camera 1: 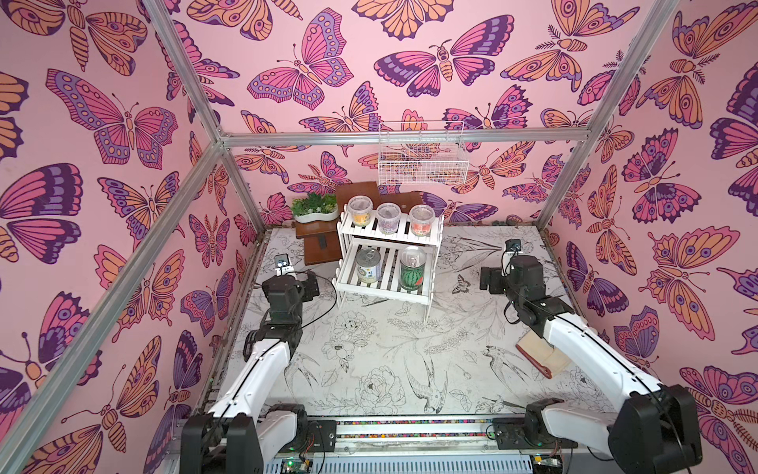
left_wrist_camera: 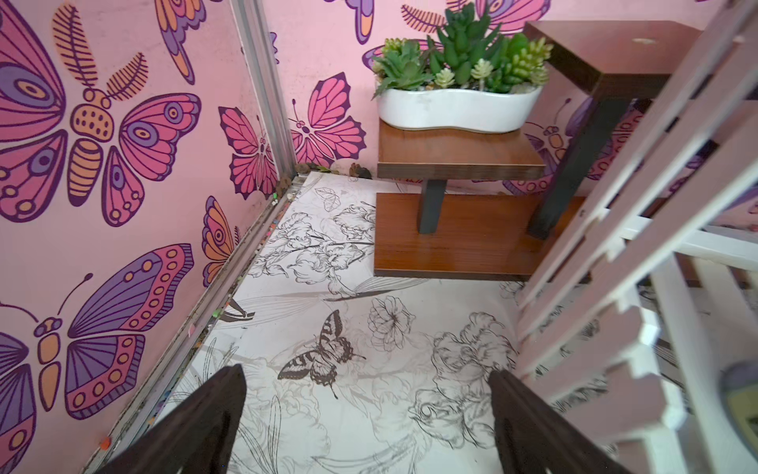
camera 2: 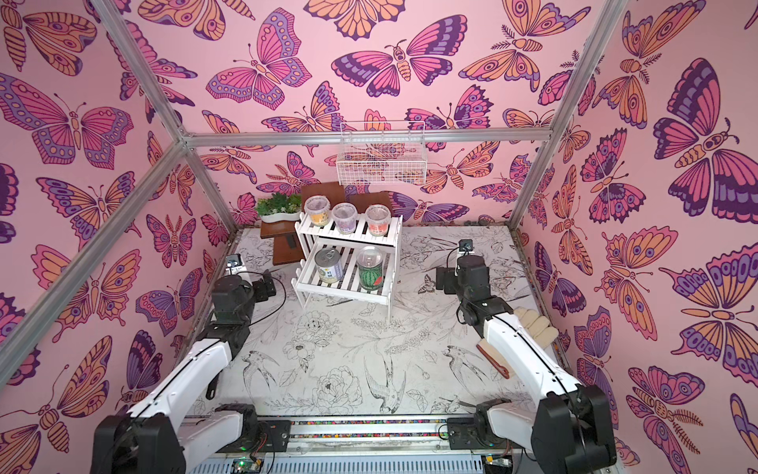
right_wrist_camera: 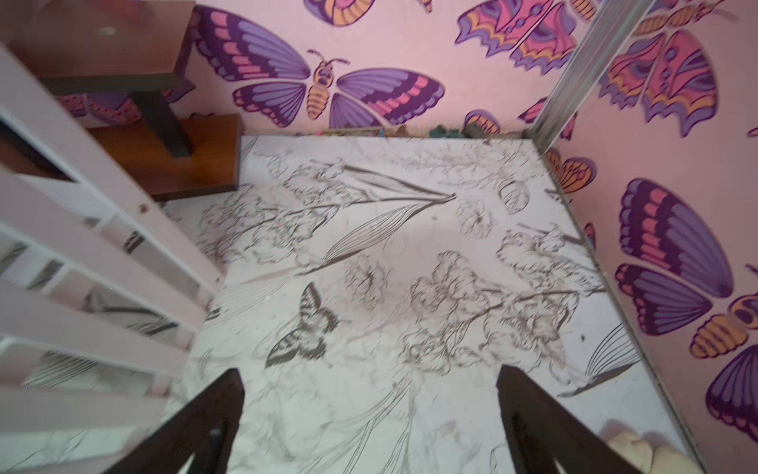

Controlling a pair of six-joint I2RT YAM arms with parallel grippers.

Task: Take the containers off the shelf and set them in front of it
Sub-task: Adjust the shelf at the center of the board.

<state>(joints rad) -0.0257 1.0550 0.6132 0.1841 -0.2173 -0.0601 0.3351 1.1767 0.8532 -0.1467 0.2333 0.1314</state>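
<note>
The white two-tier shelf (camera 1: 381, 292) (camera 2: 344, 293) stands at the back of the table. Its upper tier holds three clear lidded cups: yellow (camera 1: 360, 211), purple (camera 1: 388, 217) and red-orange (camera 1: 421, 219). On the lower tier stand a pale-labelled can (camera 1: 368, 266) and a watermelon-printed can (camera 1: 412, 269). My left gripper (camera 1: 311, 285) (left_wrist_camera: 367, 373) hovers open beside the shelf's left end, with nothing between its fingers. My right gripper (camera 1: 490, 281) (right_wrist_camera: 371, 373) is open and empty off the shelf's right end. The shelf's slats (left_wrist_camera: 615, 246) (right_wrist_camera: 82, 197) fill one side of each wrist view.
A white planter with green plants (camera 1: 316, 209) sits on a brown stepped stand (camera 1: 320, 242) behind the shelf's left end. A white wire basket (camera 1: 422, 158) hangs on the back wall. A beige, lumpy thing with a red-brown edge (camera 1: 541, 357) lies under my right arm. Pink walls close in on both sides.
</note>
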